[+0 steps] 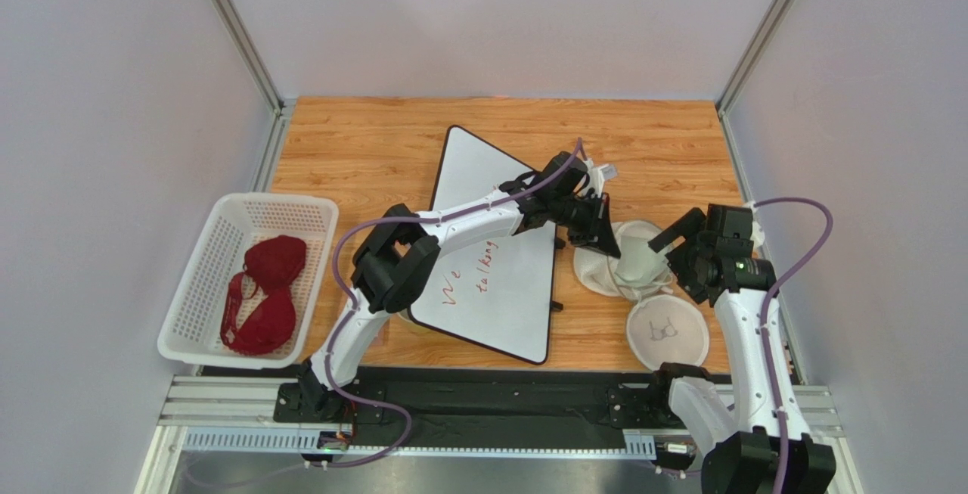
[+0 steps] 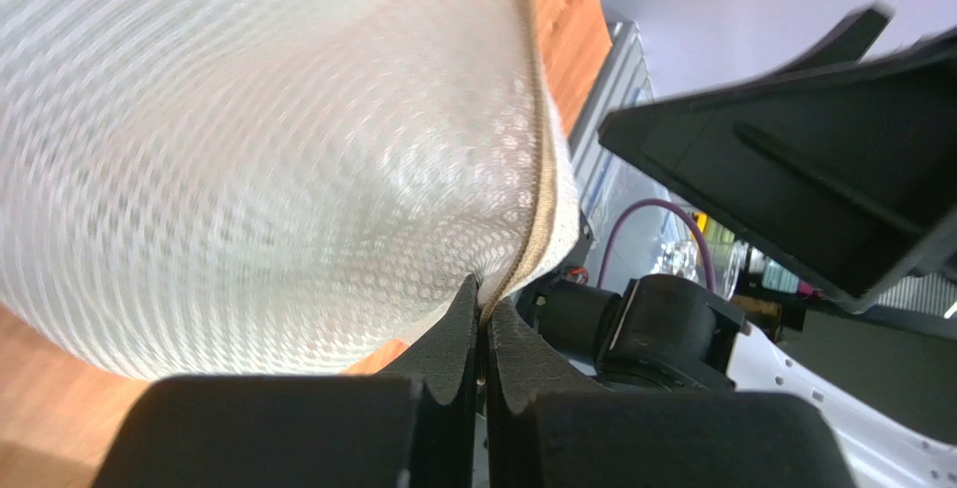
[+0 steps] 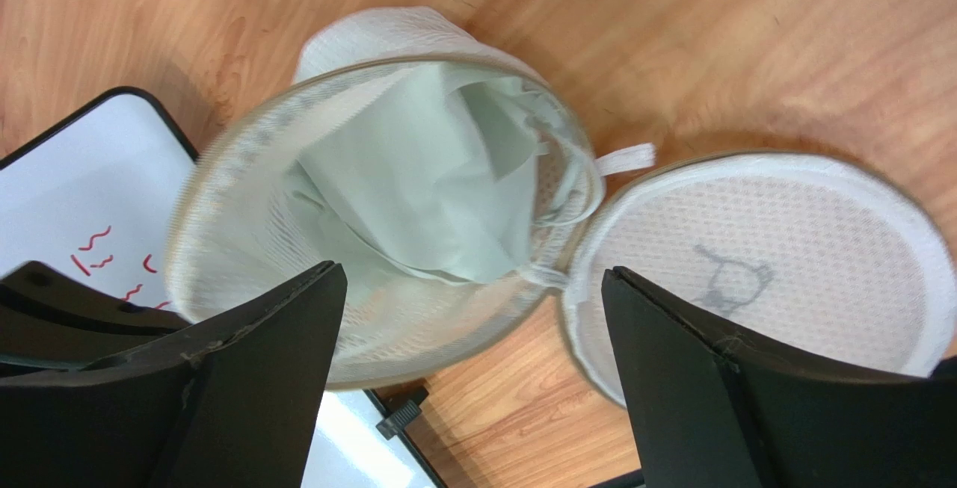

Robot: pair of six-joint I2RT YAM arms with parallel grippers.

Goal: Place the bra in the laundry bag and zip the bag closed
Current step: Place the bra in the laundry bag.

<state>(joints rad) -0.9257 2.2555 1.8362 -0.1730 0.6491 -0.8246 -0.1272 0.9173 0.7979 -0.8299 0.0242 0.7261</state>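
Left gripper point(image 2: 483, 286) pinches the laundry bag point(image 2: 258, 152); right gripper point(image 3: 472, 273) gapes wide.

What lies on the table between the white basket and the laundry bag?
In the top view, a whiteboard with red writing lies between the basket and the laundry bag; the left arm stretches across it.

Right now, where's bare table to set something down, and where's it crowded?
Bare table runs along the far edge behind the whiteboard, and a narrow strip lies between whiteboard and the bag's lid. Crowded at the laundry bag: left gripper pinches its rim, right gripper hangs open over it.
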